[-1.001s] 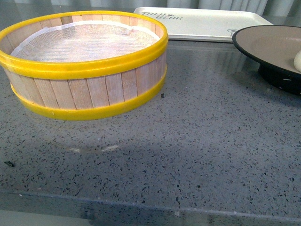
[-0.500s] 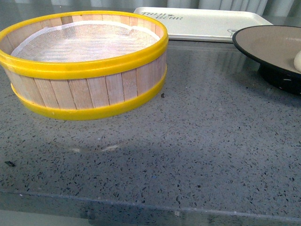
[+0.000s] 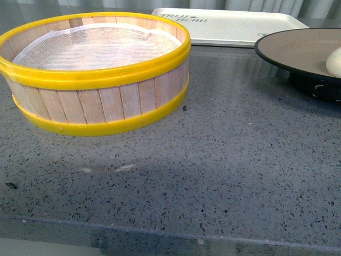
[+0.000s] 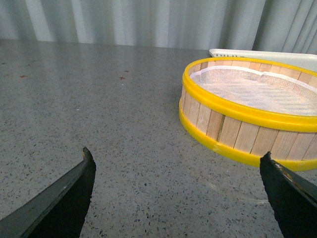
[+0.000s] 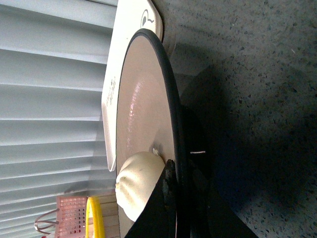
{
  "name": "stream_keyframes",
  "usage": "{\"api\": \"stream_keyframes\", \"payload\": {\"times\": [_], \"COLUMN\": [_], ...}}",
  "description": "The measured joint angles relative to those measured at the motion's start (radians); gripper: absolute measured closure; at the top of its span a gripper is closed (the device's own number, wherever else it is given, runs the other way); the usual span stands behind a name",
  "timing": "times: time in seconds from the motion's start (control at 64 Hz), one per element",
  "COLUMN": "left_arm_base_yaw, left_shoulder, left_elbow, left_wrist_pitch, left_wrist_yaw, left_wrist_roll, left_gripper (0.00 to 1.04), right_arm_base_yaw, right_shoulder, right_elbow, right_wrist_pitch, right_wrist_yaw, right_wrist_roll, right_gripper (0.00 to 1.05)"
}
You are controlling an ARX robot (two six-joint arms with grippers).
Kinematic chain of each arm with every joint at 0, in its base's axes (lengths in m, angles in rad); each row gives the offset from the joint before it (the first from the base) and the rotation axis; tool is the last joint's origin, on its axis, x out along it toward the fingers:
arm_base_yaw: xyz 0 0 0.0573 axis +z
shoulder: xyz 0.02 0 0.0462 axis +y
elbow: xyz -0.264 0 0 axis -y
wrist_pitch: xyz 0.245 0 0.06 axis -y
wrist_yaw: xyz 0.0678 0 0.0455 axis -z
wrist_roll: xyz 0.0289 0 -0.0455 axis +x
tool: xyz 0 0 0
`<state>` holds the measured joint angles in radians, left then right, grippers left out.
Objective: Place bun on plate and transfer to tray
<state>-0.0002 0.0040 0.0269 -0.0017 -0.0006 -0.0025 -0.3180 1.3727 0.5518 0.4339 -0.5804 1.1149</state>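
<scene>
bun (image 3: 334, 60) sat on plate (image 3: 296, 51); right gripper (image 5: 172, 184) pinched plate rim; left gripper (image 4: 178, 154) wide, empty; move to tray (image 3: 229, 26) not yet done

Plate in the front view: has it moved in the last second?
Yes. The plate has shifted left; its rim now covers more of the fixed tray corner.

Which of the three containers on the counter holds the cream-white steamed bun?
The round beige-brown plate with a black rim: the bun sits on it. The yellow-rimmed wooden steamer basket and flat white tray show none.
</scene>
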Motion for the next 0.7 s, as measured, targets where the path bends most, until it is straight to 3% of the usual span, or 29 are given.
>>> {"api": "stream_keyframes", "payload": {"times": [0.203, 0.375, 0.704], "left_arm_base_yaw": [0.0, 0.0, 0.0], "left_shoulder": [0.0, 0.0, 0.0], "left_elbow": [0.0, 0.0, 0.0], "left_wrist_pitch": [0.0, 0.0, 0.0], "left_wrist_yaw": [0.0, 0.0, 0.0], "left_wrist_roll": [0.0, 0.0, 0.0], "left_gripper": [0.07, 0.07, 0.07], "right_arm_base_yaw": [0.018, 0.049, 0.081], "right_shoulder": [-0.063, -0.111, 0.014], "right_elbow": [-0.071, -0.128, -0.084], "right_wrist_pitch": [0.077, 0.233, 0.418], "right_wrist_yaw": [0.019, 0.045, 0.132], "right_wrist_roll": [0.014, 0.073, 0.229], "right_gripper": [1.02, 1.02, 1.02]}}
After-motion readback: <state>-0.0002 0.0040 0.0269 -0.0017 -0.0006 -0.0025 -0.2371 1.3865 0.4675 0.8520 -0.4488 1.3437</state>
